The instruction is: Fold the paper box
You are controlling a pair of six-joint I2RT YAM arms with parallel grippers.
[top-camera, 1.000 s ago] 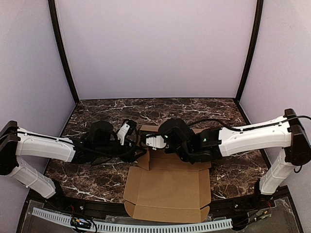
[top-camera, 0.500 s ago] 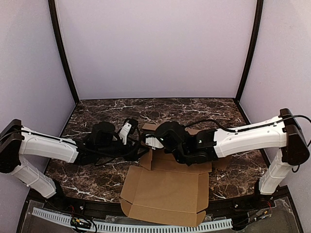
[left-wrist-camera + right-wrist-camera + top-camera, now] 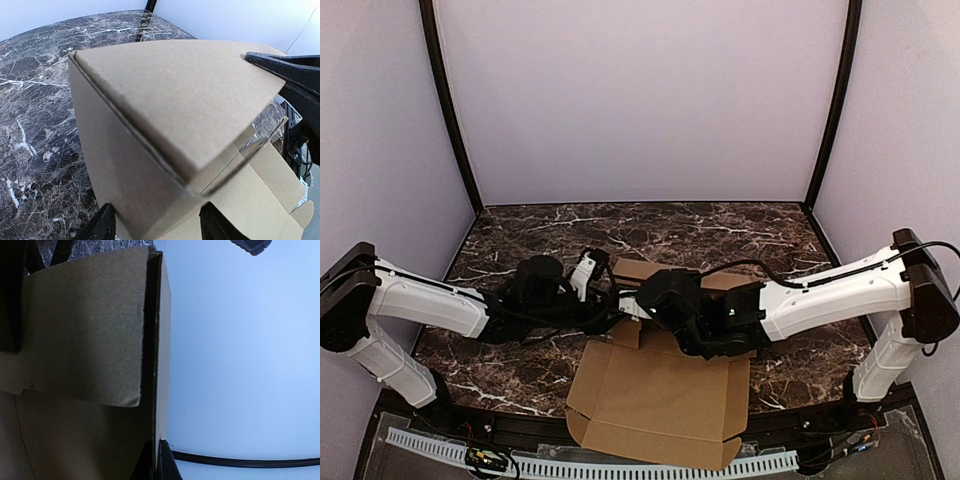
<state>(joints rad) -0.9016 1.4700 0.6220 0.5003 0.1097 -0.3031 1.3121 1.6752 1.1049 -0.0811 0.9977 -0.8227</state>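
Note:
The paper box (image 3: 660, 398) is plain brown cardboard, its wide panel flat at the table's near edge and its far end folded up between the two arms. In the left wrist view a raised corner of the paper box (image 3: 165, 95) fills the frame. My left gripper (image 3: 157, 227) stands open, one finger on each side of that corner's lower wall. In the right wrist view my right gripper (image 3: 161, 462) is shut on the edge of an upright panel of the paper box (image 3: 75, 330). From above the grippers meet over the box's far left corner, left gripper (image 3: 610, 305) and right gripper (image 3: 642, 303).
The table (image 3: 520, 230) is dark marble, with lilac walls on three sides and black corner posts (image 3: 448, 110). A white toothed strip (image 3: 580, 468) runs along the front edge. The box's near edge overhangs the table front. A black cable (image 3: 250, 462) crosses the right wrist view.
Both arms have moved inward and nearer, and the box has slid a little to the left. The left gripper's jaws have narrowed around the raised corner. The right gripper stays shut on the panel.

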